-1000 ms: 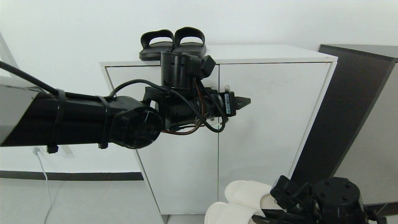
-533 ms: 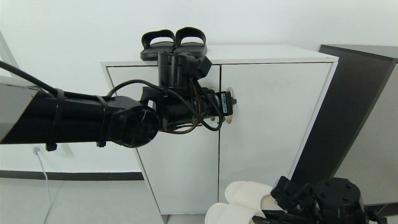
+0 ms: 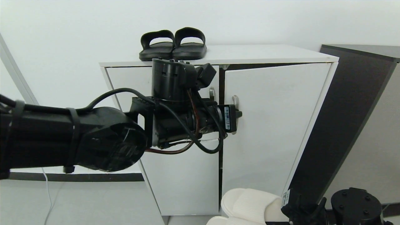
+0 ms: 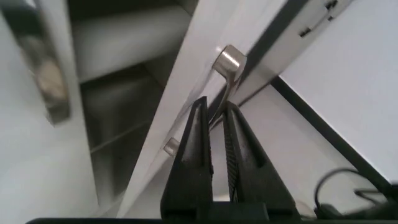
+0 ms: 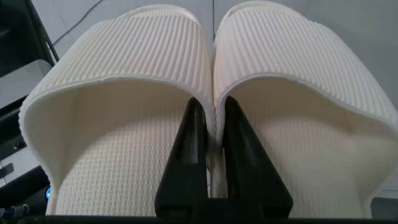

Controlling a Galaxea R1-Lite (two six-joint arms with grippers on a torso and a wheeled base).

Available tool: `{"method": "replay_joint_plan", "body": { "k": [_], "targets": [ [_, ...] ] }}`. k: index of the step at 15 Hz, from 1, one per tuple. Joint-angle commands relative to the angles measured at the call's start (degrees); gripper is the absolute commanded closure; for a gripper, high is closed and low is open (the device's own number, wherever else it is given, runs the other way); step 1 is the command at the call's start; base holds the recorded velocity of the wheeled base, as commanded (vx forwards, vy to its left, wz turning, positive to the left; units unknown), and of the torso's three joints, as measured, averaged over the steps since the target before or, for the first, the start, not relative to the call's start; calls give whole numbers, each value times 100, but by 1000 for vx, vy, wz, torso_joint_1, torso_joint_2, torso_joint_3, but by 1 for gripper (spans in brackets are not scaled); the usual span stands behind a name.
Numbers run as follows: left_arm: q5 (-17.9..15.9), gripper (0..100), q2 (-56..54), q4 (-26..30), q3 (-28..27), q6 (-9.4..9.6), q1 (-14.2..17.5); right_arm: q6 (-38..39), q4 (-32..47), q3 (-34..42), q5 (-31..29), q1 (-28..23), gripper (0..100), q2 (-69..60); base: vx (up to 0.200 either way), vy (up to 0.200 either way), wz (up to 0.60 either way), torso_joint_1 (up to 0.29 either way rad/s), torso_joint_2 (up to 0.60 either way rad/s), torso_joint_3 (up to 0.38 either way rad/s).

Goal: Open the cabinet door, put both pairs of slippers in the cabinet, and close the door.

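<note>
The black pair (image 3: pixel 173 43) sits on top of the cabinet (image 3: pixel 275 53), at its left end, toes to the wall, outside it. Below them the left door (image 3: pixel 181 175) lies flush. My left gripper (image 3: pixel 237 114) reaches across it to the handle (image 3: pixel 235 100) of the right door (image 3: pixel 272 125), and my jaws there are clamped together on the handle's thin bar, close under its round knob (image 4: pixel 231 59), with the left gripper (image 4: pixel 214 112) meeting it from the side. The right door stands a little ajar, with a dark gap (image 3: pixel 221 81) between the two doors. Through that gap my wrist camera catches a pale shelf (image 4: pixel 124 37) and dim space beneath it. I cannot make out what lies on it. A blurred metal piece (image 4: pixel 51 81) at the nearer side is too soft to name. Low and to the right, before the cabinet's foot, the white pair (image 3: pixel 250 203) is outside the cabinet too, cut off by the lower edge of the head view and partly hidden behind my right arm. My right gripper (image 5: pixel 211 118) has its jaws pinched on the two inner walls of the white pair (image 5: pixel 124 74), holding the slippers side by side. Whether they rest on the floor I cannot tell. A dark panel (image 3: pixel 350 109) stands just beside the cabinet's right wall.
</note>
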Motion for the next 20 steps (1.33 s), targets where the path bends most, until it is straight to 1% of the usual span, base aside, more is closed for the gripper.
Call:
{"method": "replay_joint_plan", "body": {
  "k": [1, 3, 4, 5, 6, 7, 8, 9, 12, 15, 16, 17, 18, 19, 20],
  "targets": [
    [18, 100, -572, 10, 458, 3, -116, -4, -5, 58, 70, 7, 100, 12, 0, 0, 0, 0, 0, 0],
    [-8, 100, -932, 10, 809, -6, -160, -4, -5, 75, 105, 7, 100, 29, 0, 0, 0, 0, 0, 0],
    [-17, 100, -1029, 10, 915, -6, -134, -4, -5, 84, 105, 16, 100, 29, 0, 0, 0, 0, 0, 0],
    [-26, 100, -1108, -25, 1011, -24, -19, -13, -5, 84, 96, 7, 100, 38, 0, 0, 0, 0, 0, 0],
    [-43, 100, -1091, -122, 1038, -59, 183, -13, -5, 75, 96, 34, 100, 38, 0, 0, 0, 0, 0, 0],
    [-87, 100, -1020, -228, 1020, -94, 315, -13, -5, 84, 96, 78, 100, 29, 0, 0, 0, 0, 0, 0],
    [-166, 100, -950, -298, 1003, -120, 394, -13, -13, 84, 96, 95, 100, 29, 0, 0, 0, 0, 0, 0],
    [-325, 100, -792, -430, 915, -147, 525, -13, -13, 84, 88, 104, 100, 29, 0, 0, 0, 0, 0, 0],
    [-333, 100, -414, -447, 554, -173, 631, -13, -13, 84, 79, 104, 100, 29, 0, 0, 0, 0, 0, 0],
    [-351, 100, -89, -447, 133, -191, 622, -13, -13, 84, 79, 104, 100, 29, 0, 0, 0, 0, 0, 0],
    [-386, 100, 34, -447, -43, -331, 587, -13, -5, 84, 79, 104, 100, 29, 0, 0, 0, 0, 0, 0],
    [-404, 100, 87, -456, -149, -560, 499, -13, -13, 84, 79, 104, 100, 38, 0, 0, 0, 0, 0, 0],
    [-412, 100, 149, -456, -263, -736, 464, -13, -5, 84, 79, 104, 100, 38, 0, 0, 0, 0, 0, 0],
    [-412, 100, 184, -465, -316, -736, 464, -13, -13, 84, 79, 104, 100, 38, 0, 0, 0, 0, 0, 0],
    [-412, 100, 289, -641, -368, -736, 464, -13, -5, 84, 79, 104, 100, 38, 0, 0, 0, 0, 0, 0]
  ]
}}
